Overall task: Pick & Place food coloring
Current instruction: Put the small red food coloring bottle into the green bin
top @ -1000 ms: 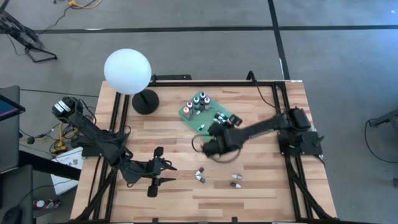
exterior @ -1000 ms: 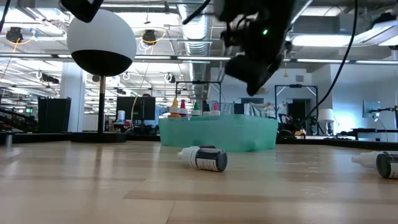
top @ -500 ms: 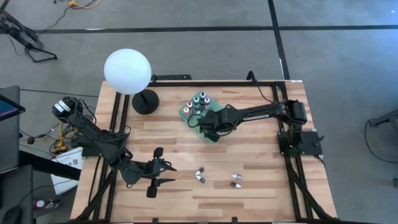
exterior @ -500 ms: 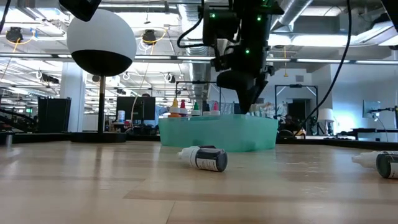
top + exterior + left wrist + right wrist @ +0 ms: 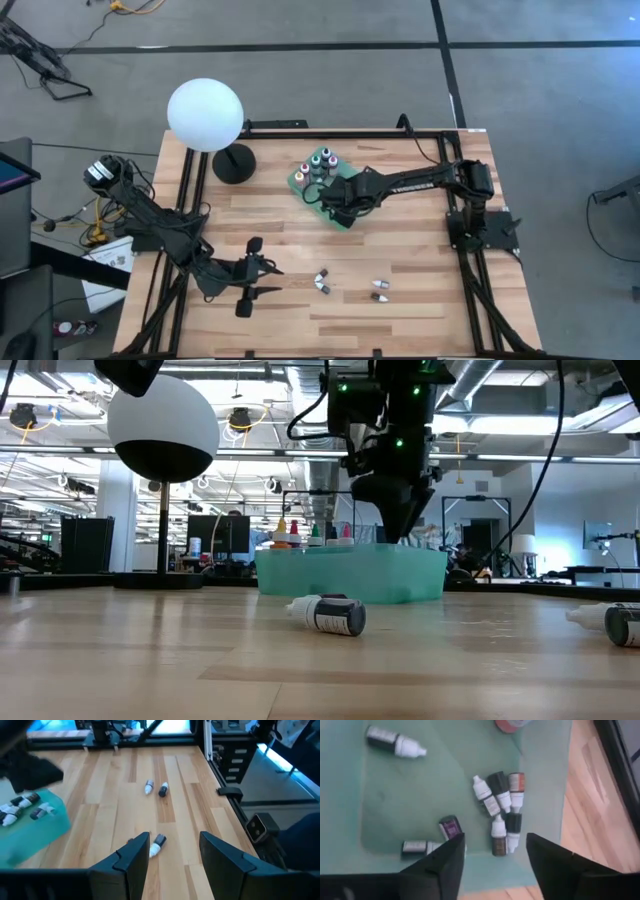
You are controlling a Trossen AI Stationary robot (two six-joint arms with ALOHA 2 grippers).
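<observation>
Right gripper (image 5: 492,857) swung over green tray (image 5: 300,182) since a second ago, fingers apart, empty, loose bottles (image 5: 501,812) inside.

You see a counter (image 5: 300,240) of pale wooden planks, smooth with a slight sheen in the low view. The tray (image 5: 395,805) looks like matt green plastic with soft, rounded walls. In it your food coloring bottles (image 5: 502,807) are dark, glossy plastic with paper-like labels and smooth white tips. The globe lamp (image 5: 205,115) has a matt white shade on a black base. Both arms look like dark matt plastic or metal; the black frame rails (image 5: 455,150) read as metal.
</observation>
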